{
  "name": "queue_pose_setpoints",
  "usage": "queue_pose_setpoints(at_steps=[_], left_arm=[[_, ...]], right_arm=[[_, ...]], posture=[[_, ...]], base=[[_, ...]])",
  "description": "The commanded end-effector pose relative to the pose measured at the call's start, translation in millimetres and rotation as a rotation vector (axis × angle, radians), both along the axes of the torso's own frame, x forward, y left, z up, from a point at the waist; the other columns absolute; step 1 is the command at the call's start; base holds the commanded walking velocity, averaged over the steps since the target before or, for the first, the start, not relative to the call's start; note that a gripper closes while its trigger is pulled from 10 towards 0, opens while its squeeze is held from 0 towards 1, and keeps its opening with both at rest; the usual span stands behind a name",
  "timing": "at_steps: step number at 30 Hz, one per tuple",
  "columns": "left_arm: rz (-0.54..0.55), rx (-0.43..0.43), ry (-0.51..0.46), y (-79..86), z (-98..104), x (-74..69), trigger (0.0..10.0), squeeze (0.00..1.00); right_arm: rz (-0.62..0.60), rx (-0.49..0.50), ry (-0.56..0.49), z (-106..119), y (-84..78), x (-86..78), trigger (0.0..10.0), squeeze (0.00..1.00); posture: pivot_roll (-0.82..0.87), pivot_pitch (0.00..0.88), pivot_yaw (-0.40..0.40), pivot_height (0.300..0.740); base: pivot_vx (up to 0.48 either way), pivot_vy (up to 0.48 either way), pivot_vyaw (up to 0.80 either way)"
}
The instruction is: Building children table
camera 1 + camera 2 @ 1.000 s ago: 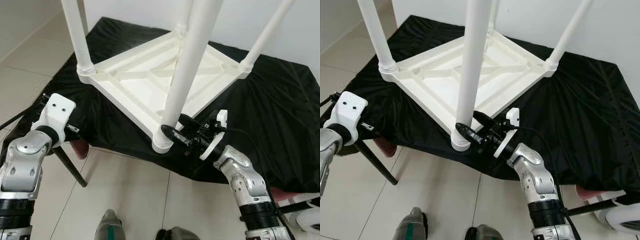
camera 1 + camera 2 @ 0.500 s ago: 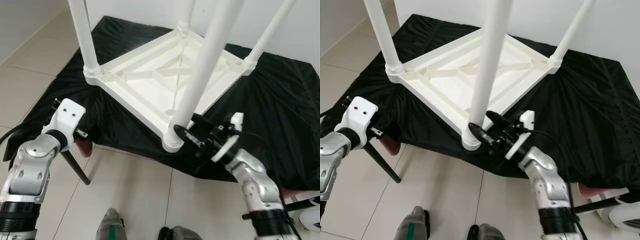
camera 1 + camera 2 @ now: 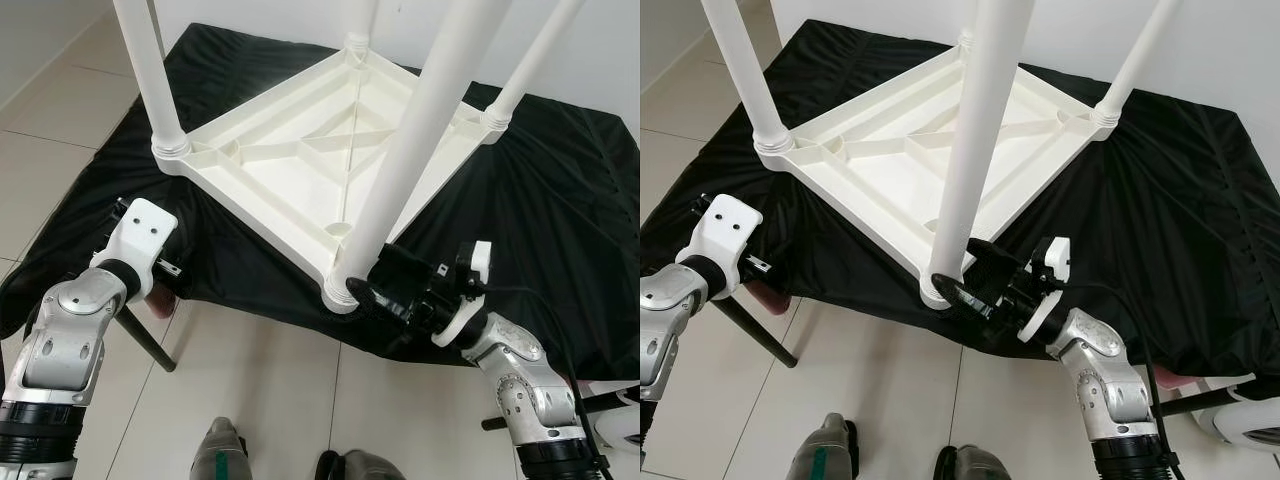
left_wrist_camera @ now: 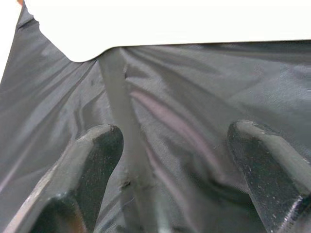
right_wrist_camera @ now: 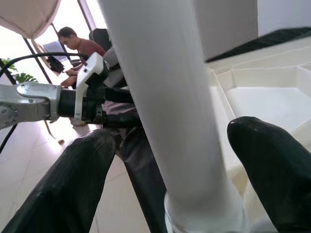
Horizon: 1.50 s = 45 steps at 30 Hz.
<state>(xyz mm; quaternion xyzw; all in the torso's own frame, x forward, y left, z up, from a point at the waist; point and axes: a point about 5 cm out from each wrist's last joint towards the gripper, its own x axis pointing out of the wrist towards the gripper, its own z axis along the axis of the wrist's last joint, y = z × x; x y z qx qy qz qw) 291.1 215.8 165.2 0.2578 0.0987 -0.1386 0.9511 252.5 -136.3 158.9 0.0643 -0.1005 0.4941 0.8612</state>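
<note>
I observed the white plastic children's table (image 3: 300, 160) lying upside down on the desk draped in black cloth (image 3: 560, 200), its four round legs pointing up, long axes near vertical. The nearest white leg (image 3: 410, 150) stood in the corner socket at the desk's front edge. My right tool (image 3: 970, 285) sat at that leg's base, its black fingers (image 5: 73, 179) spread either side of the leg, not clamped. My left tool (image 4: 170, 170) hung open over the cloth, in front of the table's left corner.
</note>
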Motion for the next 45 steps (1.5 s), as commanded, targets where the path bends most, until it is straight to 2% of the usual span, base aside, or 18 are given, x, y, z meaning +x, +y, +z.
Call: queue_pose_setpoints(at_steps=[1, 5, 7, 8, 10, 11, 13, 16, 18, 21, 22, 25, 26, 27, 36, 45], left_arm=[[-0.03, 0.004, 0.011, -3.7, -2, -0.6, 10.0, 0.0], [-0.03, 0.003, 0.006, -4.6, -2, -0.6, 10.0, 0.0], [-0.031, 0.003, 0.002, -5.8, -2, -1.5, 10.0, 0.0], [-0.031, 0.003, 0.002, -5.8, -2, -1.5, 10.0, 0.0], [-0.031, -0.001, -0.001, -7.0, -2, -2.4, 10.0, 0.0], [-0.031, -0.001, -0.001, -7.0, -2, -2.4, 10.0, 0.0], [-0.032, -0.004, -0.004, -8.2, -2, -3.9, 10.0, 0.0], [-0.033, -0.004, -0.004, -8.5, -3, -4.3, 10.0, 0.0], [-0.037, -0.004, -0.003, -9.2, -4, -5.2, 10.0, 0.0], [-0.04, -0.004, -0.001, -9.5, -4, -5.3, 10.0, 0.0], [-0.045, -0.005, 0.001, -10.0, -5, -5.0, 10.0, 0.0], [-0.053, -0.003, 0.002, -11.1, -5, -4.4, 10.0, 0.0], [-0.067, -0.003, 0.003, -12.9, -4, -2.7, 10.0, 0.0], [-0.073, -0.001, 0.002, -13.7, -4, -1.9, 10.0, 0.0], [-0.097, 0.007, 0.004, -16.1, -3, 1.2, 10.0, 0.0], [-0.104, 0.012, 0.005, -15.8, -3, 1.0, 10.0, 0.0]], right_arm=[[-0.011, -0.02, -0.009, -2, 2.4, 1.8, 10.0, 0.0], [-0.018, -0.028, -0.023, -3, 13.7, 4.6, 10.0, 0.0], [-0.042, -0.029, -0.026, -5, 26.6, 8.7, 10.0, 0.0], [-0.042, -0.029, -0.026, -5, 26.6, 8.7, 10.0, 0.0], [-0.099, -0.013, -0.024, -5, 36.6, 12.7, 10.0, 0.0], [-0.099, -0.013, -0.024, -5, 36.6, 12.7, 10.0, 0.0], [-0.182, 0.006, -0.026, -4, 40.1, 16.3, 10.0, 0.0], [-0.205, 0.01, -0.03, -4, 40.2, 17.1, 10.0, 0.0], [-0.258, 0.024, -0.05, -3, 31.5, 16.3, 10.0, 0.0], [-0.273, 0.036, -0.06, -2, 25.6, 15.4, 10.0, 0.0], [-0.29, 0.054, -0.068, -1, 18.3, 14.2, 10.0, 0.0], [-0.298, 0.08, -0.066, 0, 10.5, 12.8, 10.0, 0.0], [-0.284, 0.11, -0.054, 1, 0.1, 7.6, 10.0, 0.0], [-0.269, 0.115, -0.047, 0, -2.9, 4.2, 10.0, 0.0], [-0.26, 0.098, -0.076, -3, -9.7, -11.3, 10.0, 0.0], [-0.271, 0.096, -0.097, 1, -18.6, -13.3, 10.0, 0.0]], posture=[[0.09, 0.086, -0.079, 0.74], [0.09, 0.083, -0.089, 0.74], [0.1, 0.082, -0.097, 0.74], [0.1, 0.082, -0.097, 0.74], [0.1, 0.081, -0.111, 0.74], [0.1, 0.081, -0.111, 0.74], [0.1, 0.078, -0.116, 0.74], [0.1, 0.078, -0.116, 0.74], [0.1, 0.074, -0.114, 0.74], [0.1, 0.073, -0.114, 0.74], [0.09, 0.072, -0.11, 0.74], [0.09, 0.072, -0.104, 0.74], [0.08, 0.073, -0.096, 0.74], [0.08, 0.073, -0.096, 0.74], [0.07, 0.076, -0.081, 0.74], [0.07, 0.078, -0.079, 0.74]], base=[[0.0, 0.0, 0.0], [0.0, 0.0, 0.0], [0.0, 0.0, 0.0], [0.0, 0.0, 0.0], [0.0, 0.0, 0.0], [0.0, 0.0, 0.0], [0.0, 0.0, 0.0], [0.0, 0.0, 0.0], [0.0, 0.0, 0.0], [0.0, 0.0, 0.0], [0.0, 0.0, 0.0], [0.0, 0.0, 0.0], [0.0, 0.0, 0.0], [0.0, 0.0, 0.0], [0.0, 0.0, 0.0], [0.0, 0.0, 0.0]])
